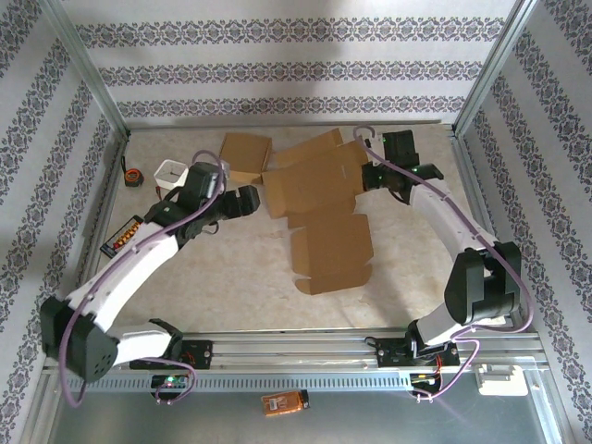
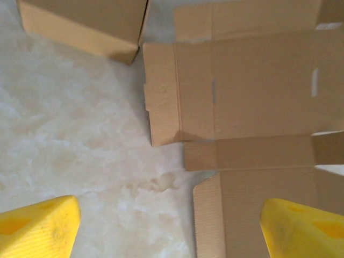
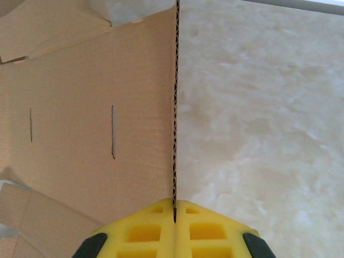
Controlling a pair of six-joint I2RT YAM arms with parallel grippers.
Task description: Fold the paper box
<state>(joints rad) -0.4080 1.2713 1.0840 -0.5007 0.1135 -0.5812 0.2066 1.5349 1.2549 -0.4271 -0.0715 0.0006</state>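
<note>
- At the middle of the table (image 1: 231, 268), the paper box (image 1: 319, 199) lies as an unfolded cardboard blank. One large panel points toward the arm bases and the wider section lies on the far side.
- At the right edge of the paper box's far section, the right hand (image 1: 370, 176) grips the cardboard.
- In the right wrist view, the right hand (image 3: 174, 215) is pressed together on the thin corrugated edge of a paper box (image 3: 97, 123) panel. The panel runs edge-on straight up from the fingertips, and two narrow slots show in its face. Bare table (image 3: 258, 107) lies to the right of that edge.
- Just beside the left edge of the paper box, the left hand (image 1: 242, 202) hangs over the table.
- In the left wrist view, the left hand (image 2: 169, 231) is spread wide and pinches nothing. One of its yellow fingers (image 2: 37, 228) is over bare table, the other over the paper box (image 2: 242, 91) near panel. It does not touch the cardboard.
- Beyond the far-left corner of the paper box sits a small closed carton (image 1: 245, 157), close to it but apart.
- Further left of the paper box stand a white container (image 1: 171, 173) and a tape measure (image 1: 135, 177).
</note>
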